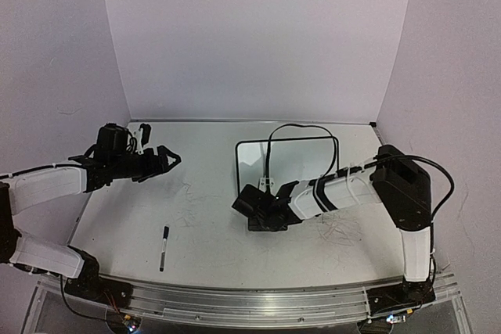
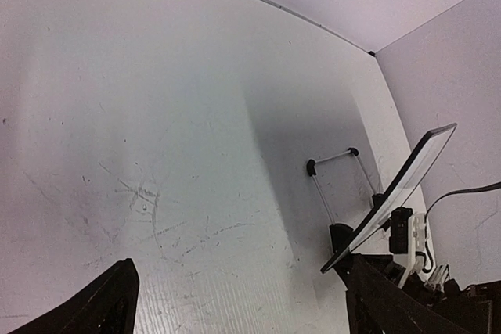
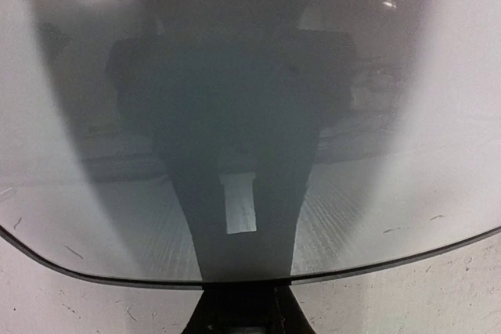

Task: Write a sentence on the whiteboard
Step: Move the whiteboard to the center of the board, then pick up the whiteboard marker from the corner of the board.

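The whiteboard stands tilted, mid-right on the surface. It is likely light, stiff, glossy-slick and tippy, so the frame edge is the place to hold. Right jaws pinch its lower edge; left jaws are spread, well apart. A marker lies near the left arm.

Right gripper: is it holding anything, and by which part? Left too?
The right gripper is shut on the whiteboard, clamping the lower edge of its frame. The left gripper is open and holds nothing.
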